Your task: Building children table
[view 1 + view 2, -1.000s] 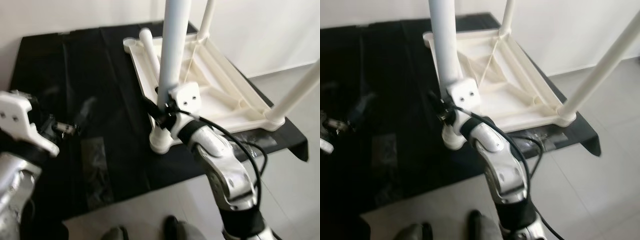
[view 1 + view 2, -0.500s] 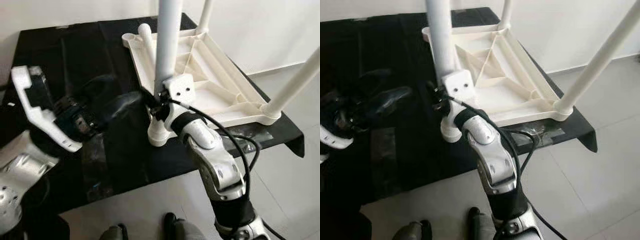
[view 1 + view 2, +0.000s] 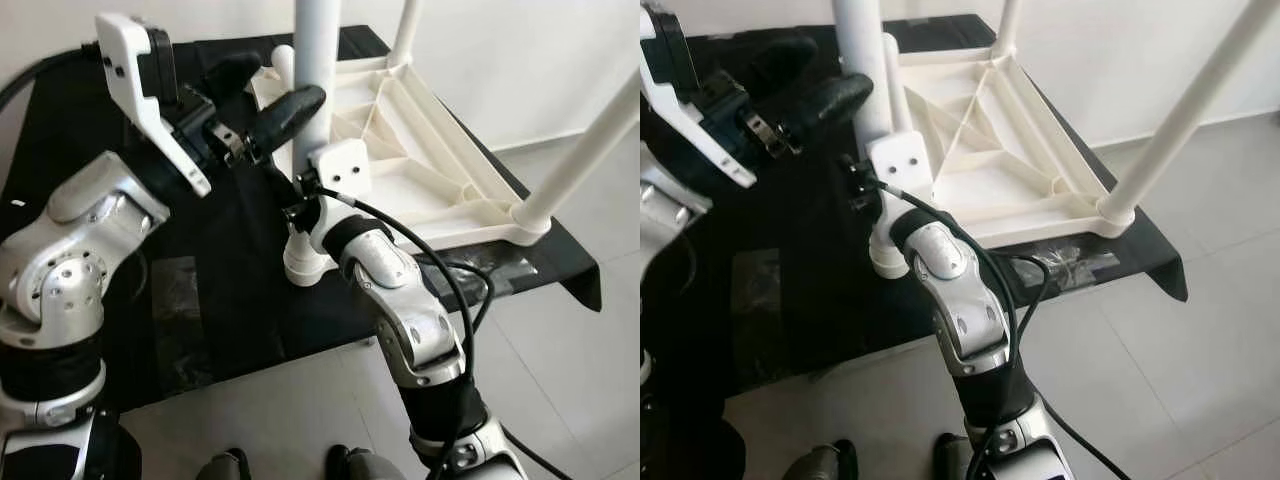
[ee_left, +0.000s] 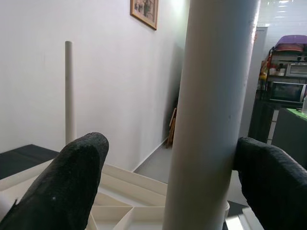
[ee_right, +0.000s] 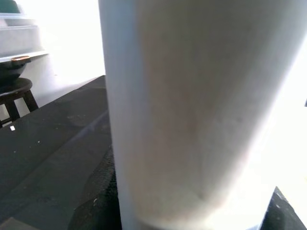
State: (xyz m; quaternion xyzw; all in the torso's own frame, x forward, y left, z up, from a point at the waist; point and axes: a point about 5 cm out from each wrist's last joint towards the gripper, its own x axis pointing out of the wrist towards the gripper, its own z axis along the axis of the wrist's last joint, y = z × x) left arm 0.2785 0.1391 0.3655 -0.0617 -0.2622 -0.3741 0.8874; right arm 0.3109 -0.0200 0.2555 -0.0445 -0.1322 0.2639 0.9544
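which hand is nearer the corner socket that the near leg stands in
Right. The right hand grips the near table leg just above the corner socket; the left hand straddles that leg higher up, fingers apart.

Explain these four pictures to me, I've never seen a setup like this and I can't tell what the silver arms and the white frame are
These come from a humanoid robot with two silver arms. The two wide pictures are from cameras in its head, looking down; the two close ones are from cameras on its wrists.

On the black table lies a white children's table, turned upside down so its legs point up. The nearest leg stands in a corner socket.

The right gripper is down at the base of that leg, and its wrist camera sits tight against the white tube. The left gripper is higher up: its black jaws are open, one on each side of the leg, with the finger touching it.
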